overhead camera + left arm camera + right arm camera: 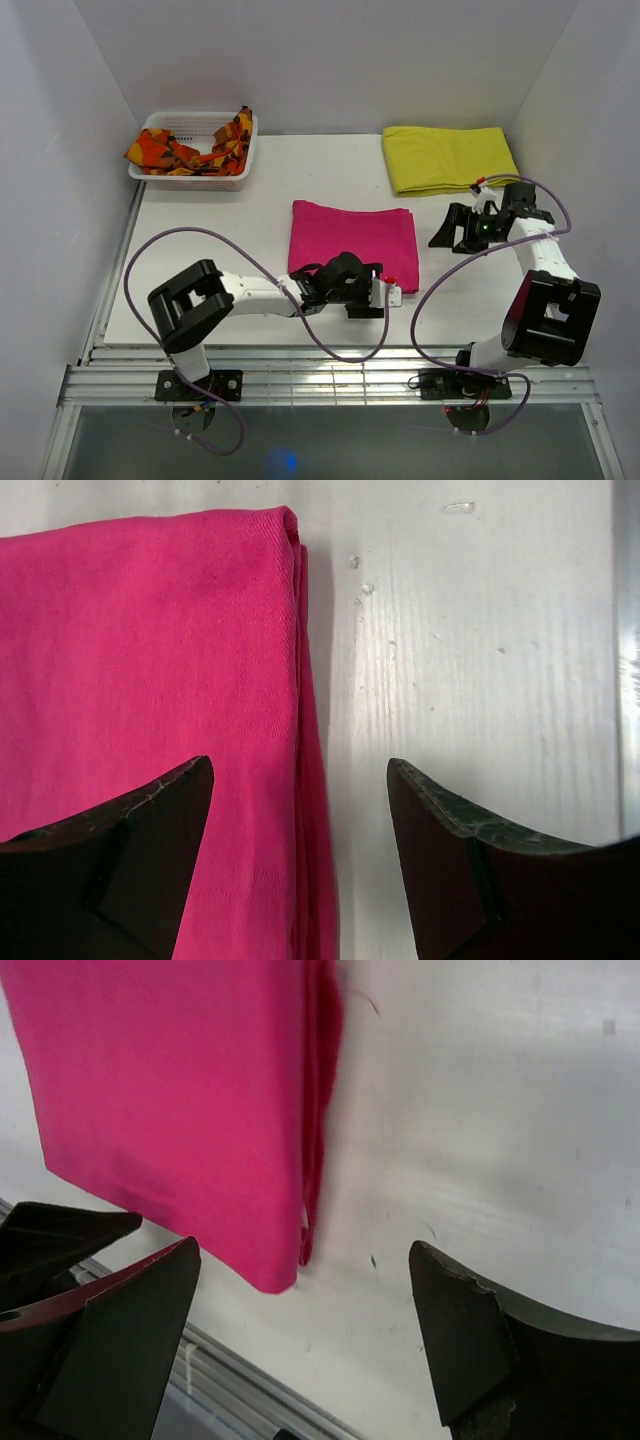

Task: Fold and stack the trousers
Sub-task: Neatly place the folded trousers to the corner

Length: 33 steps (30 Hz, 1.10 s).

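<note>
The trousers (352, 244) lie folded into a flat magenta-pink rectangle in the middle of the white table. My left gripper (378, 292) hovers over their near right corner, open and holding nothing. In the left wrist view the trousers (150, 660) fill the left side, and their folded edge runs down between the spread fingers of the left gripper (298, 763). My right gripper (450, 238) stands open just right of the trousers. Its wrist view shows the trousers (180, 1090) at upper left, their corner above the empty gap of the right gripper (302, 1248).
A folded yellow cloth (450, 158) lies at the back right. A white basket (200, 182) at the back left holds an orange-and-red patterned cloth (190, 152). The table's near edge with metal rails (330, 385) runs in front of the arm bases.
</note>
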Each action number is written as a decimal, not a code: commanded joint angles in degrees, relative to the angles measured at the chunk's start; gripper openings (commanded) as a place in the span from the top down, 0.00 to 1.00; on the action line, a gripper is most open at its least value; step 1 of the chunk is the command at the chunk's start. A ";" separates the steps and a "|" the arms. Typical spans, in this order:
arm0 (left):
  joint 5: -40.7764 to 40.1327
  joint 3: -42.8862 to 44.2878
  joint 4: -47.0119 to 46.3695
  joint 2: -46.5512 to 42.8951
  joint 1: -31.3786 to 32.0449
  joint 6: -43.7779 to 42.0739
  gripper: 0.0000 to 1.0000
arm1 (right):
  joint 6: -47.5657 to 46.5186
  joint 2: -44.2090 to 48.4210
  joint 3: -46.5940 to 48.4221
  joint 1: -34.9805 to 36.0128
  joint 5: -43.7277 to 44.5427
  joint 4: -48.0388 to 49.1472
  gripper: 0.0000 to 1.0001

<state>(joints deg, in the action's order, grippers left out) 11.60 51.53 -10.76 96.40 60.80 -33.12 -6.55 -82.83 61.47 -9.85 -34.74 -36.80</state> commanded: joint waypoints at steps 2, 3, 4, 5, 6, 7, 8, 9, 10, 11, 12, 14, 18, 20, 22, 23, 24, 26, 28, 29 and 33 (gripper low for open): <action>-9.05 5.95 -5.67 5.10 1.52 -3.96 0.20 | 2.42 0.65 -5.83 -4.92 -5.07 -0.56 0.10; -9.48 6.74 -5.93 6.07 1.61 -4.14 0.21 | 2.15 0.91 -7.40 -5.35 -5.07 -0.30 0.10; -9.49 7.53 -5.93 6.86 1.61 -4.32 0.21 | 2.15 1.17 -8.20 -5.53 -4.99 0.40 0.10; -9.22 8.84 -5.85 8.35 1.69 -4.32 0.22 | 1.98 1.44 -8.91 -5.80 -5.33 0.67 0.10; -8.79 9.20 -5.93 8.71 1.78 -4.40 0.22 | 1.89 1.44 -9.52 -5.97 -5.42 1.02 0.10; -7.30 9.47 -5.85 9.24 1.78 -4.58 0.22 | 1.97 1.35 -10.57 -6.06 -5.60 1.29 0.10; -7.03 9.90 -5.85 9.77 2.39 -5.02 0.23 | 2.06 0.92 -11.02 -6.15 -5.95 1.90 0.10; -7.29 10.17 -5.85 11.16 3.01 -5.37 0.24 | 2.67 0.65 -11.55 -6.15 -5.95 2.25 0.10; -7.90 10.52 -5.85 12.05 3.54 -5.81 0.24 | 3.20 0.13 -12.59 -6.32 -5.95 2.86 0.10; -10.08 10.96 -5.85 13.01 4.93 -6.68 0.24 | 3.73 -0.66 -13.13 -6.33 -6.13 3.91 0.10; -10.71 11.48 -5.85 13.89 5.56 -6.86 0.25 | 4.43 -1.02 -13.74 -6.50 -6.30 4.53 0.10; -12.72 11.67 -5.85 15.39 6.52 -6.87 0.25 | 5.66 -1.89 -15.58 -6.85 -7.79 5.68 0.10; -13.52 12.01 -5.76 16.45 6.88 -5.99 0.25 | 8.21 -2.25 -18.84 -7.03 -9.90 9.71 0.10; -14.23 12.54 -4.97 18.12 6.97 -6.34 0.28 | 9.62 -2.69 -19.90 -6.94 -10.96 11.04 0.10; -15.89 13.85 -3.65 19.35 6.88 -6.17 0.42 | 10.06 -3.30 -20.78 -7.03 -11.57 12.18 0.10; -16.68 14.56 -2.69 20.66 6.88 -5.90 0.46 | 10.41 -3.39 -21.13 -7.03 -11.84 12.62 0.10; -17.74 15.00 -2.25 21.02 6.79 -5.64 0.49 | 10.50 -3.57 -21.57 -7.03 -11.84 12.97 0.10; -17.31 15.71 -1.28 21.29 6.18 -4.06 0.62 | 11.02 -3.57 -22.27 -7.03 -12.10 14.12 0.10; -15.29 16.06 -0.32 21.02 5.65 -1.26 0.83 | 11.90 -3.57 -23.32 -7.03 -12.02 15.08 0.10; -14.50 17.45 2.21 21.11 4.95 0.15 0.93 | 12.69 -3.57 -23.68 -7.03 -11.49 16.04 0.10; -7.48 19.67 5.32 18.49 2.32 8.50 1.00 | 13.49 -4.18 -24.91 -6.94 -12.28 17.81 0.10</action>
<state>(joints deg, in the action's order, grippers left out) -0.95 69.65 -10.98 117.30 65.67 -31.97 5.58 -86.15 37.60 -16.53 -46.00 -22.26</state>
